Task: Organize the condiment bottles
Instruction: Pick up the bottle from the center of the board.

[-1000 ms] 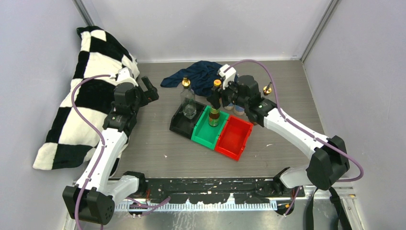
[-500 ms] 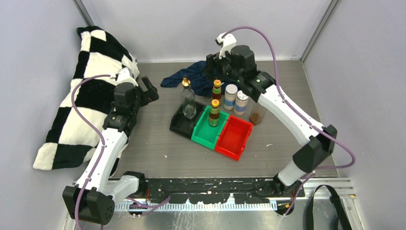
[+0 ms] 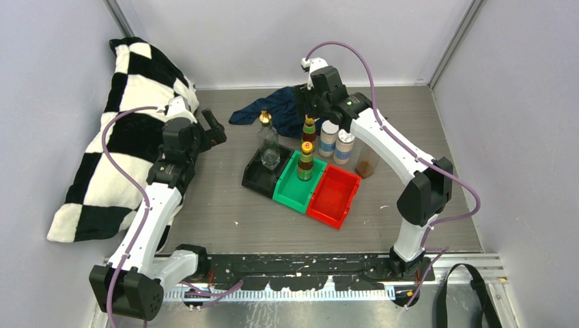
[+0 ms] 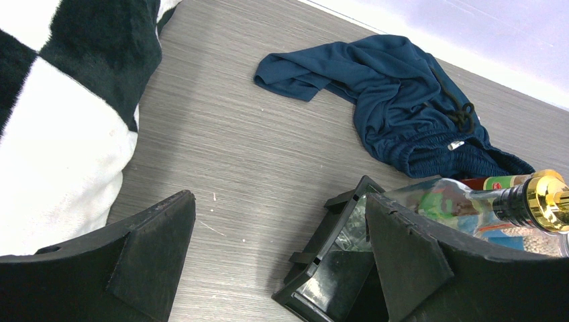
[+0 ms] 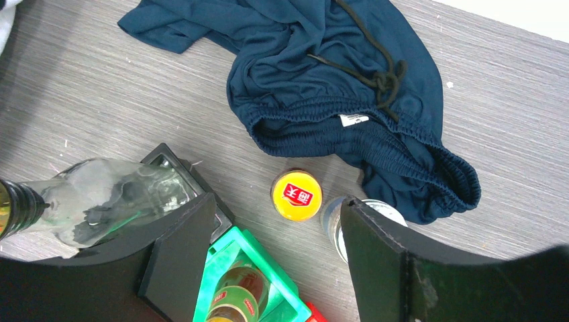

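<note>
The right jaws stand parted, gripping nothing, over the loose yellow-capped bottle on the tabletop just behind the green bin; the left jaws gape wide near the checked cushion. About a third looks done: a gold-topped glass bottle stands in the black bin, a second yellow-capped bottle in the green, while two white-capped jars and the other glass bottle wait outside

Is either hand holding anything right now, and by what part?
Nothing held. Left hand open, empty; right hand open above the yellow-capped bottle, not gripping it.
</note>
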